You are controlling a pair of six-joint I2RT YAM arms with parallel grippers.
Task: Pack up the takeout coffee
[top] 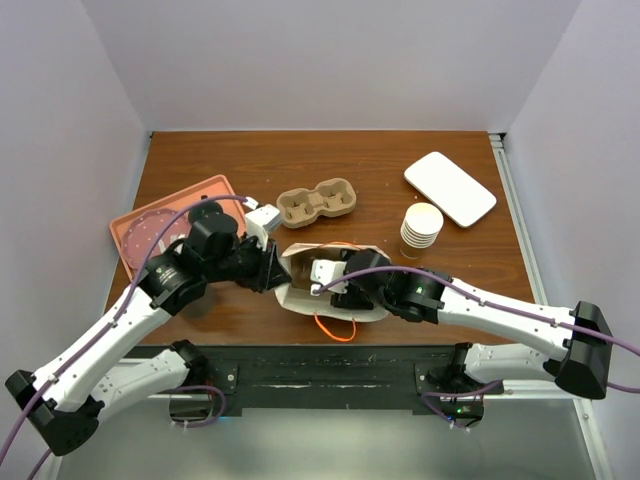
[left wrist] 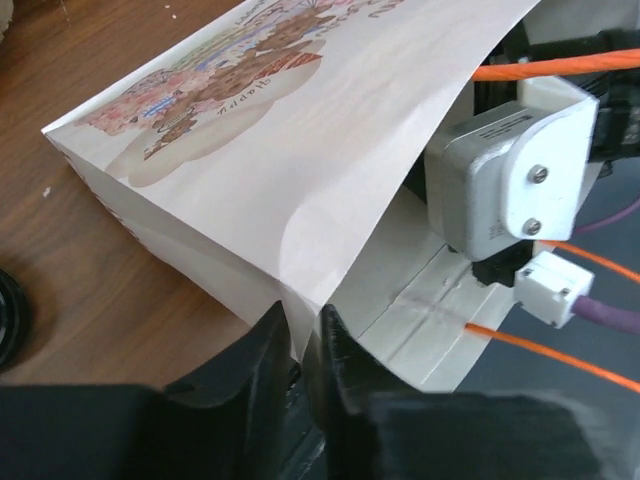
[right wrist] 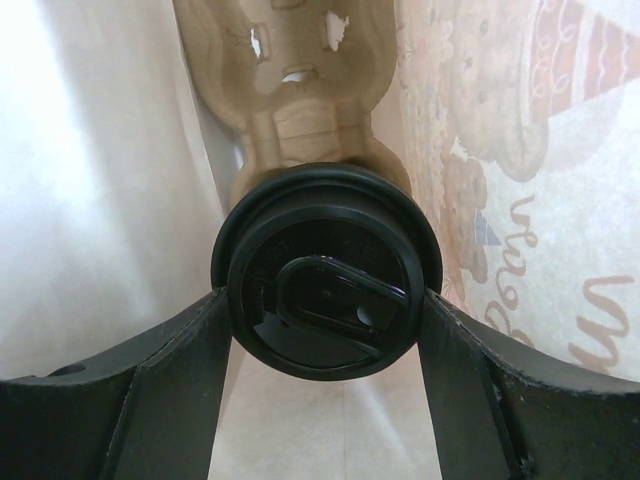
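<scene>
Brown wooden table (top: pixel 450 270) carries a white printed paper bag (left wrist: pixel 300 150) standing upright. L gripper (left wrist: pixel 303 345) pinches the bag's mouth edge betw. both fingers. Inside the bag, in front of a tan moulded pulp cup carrier (right wrist: pixel 290 90), R gripper (right wrist: pixel 322 305) clamps the takeout coffee (right wrist: pixel 325 250) by its round black plastic sip lid, fingers touching either side.

a brown wooden table (top: pixel 250 160), seen from above. at 9 o'clock, a salmon-pink tray (top: pixel 140 232) lies at a slant. just past centre, at 12 o'clock, sits a brown pulp two-cup carrier (top: pixel 317 202). at 3 o'clock stands a stack of cream paper cups (top: pixel 421 228). at 2 o'clock, near the stack but apart, a white rounded slab (top: pixel 450 188) lies flat.
</scene>
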